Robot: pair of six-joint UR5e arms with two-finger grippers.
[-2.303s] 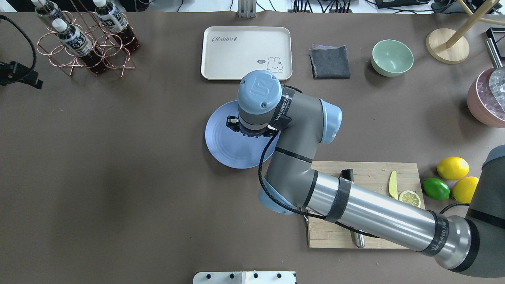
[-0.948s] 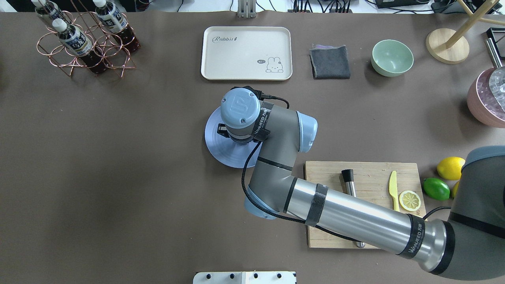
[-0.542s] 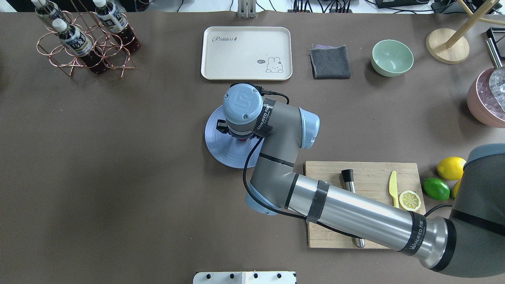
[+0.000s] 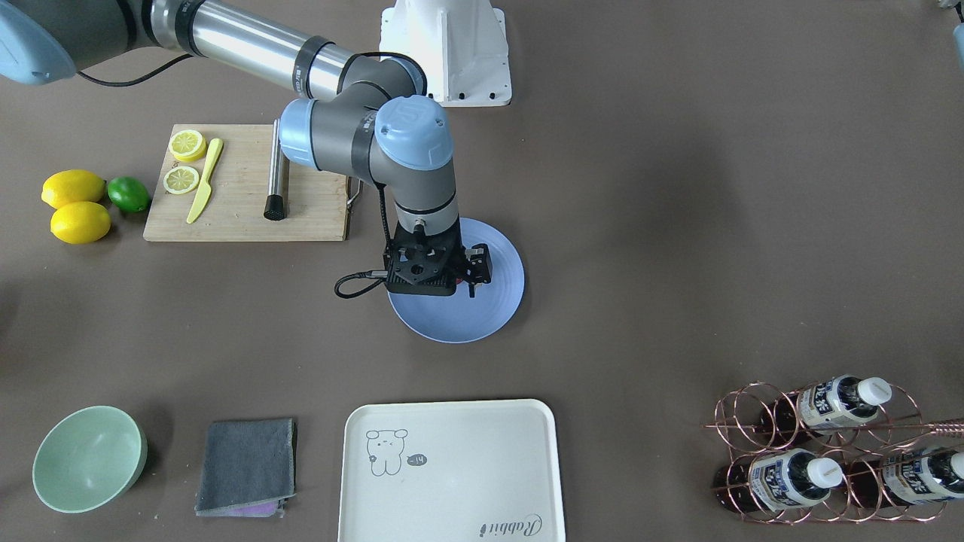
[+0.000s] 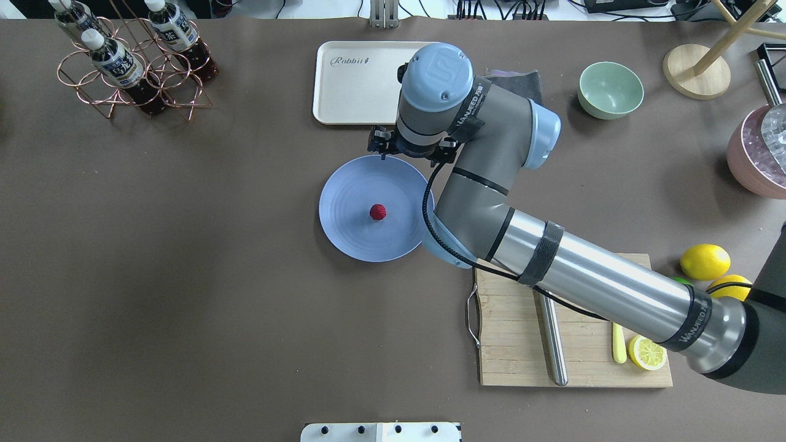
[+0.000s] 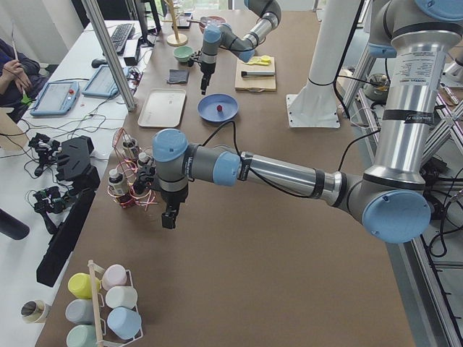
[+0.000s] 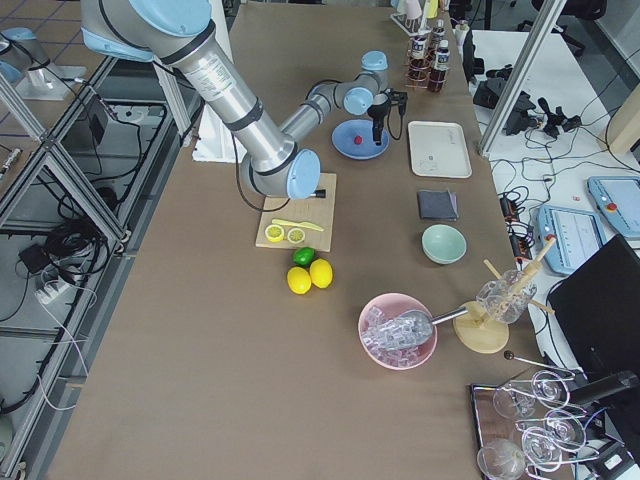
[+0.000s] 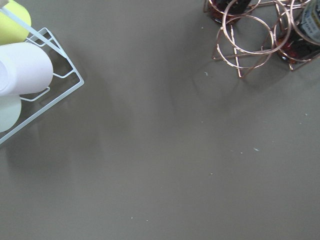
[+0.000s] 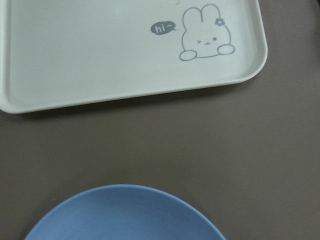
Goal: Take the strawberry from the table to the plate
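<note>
The strawberry lies free at the centre of the plate, which rests on the surface. The right hand hangs above the plate's far rim, near the tray, fingers spread, holding nothing. The left hand hangs beside the bottle rack; whether it is open or closed cannot be told.

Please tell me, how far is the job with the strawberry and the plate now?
Done: the strawberry lies near the middle of the plate, with nothing touching it. In hand: the right gripper hangs over the plate's far edge, near the tray, apart from the strawberry. Left: probably only pulling the arm back; I see no other strawberry.
</note>
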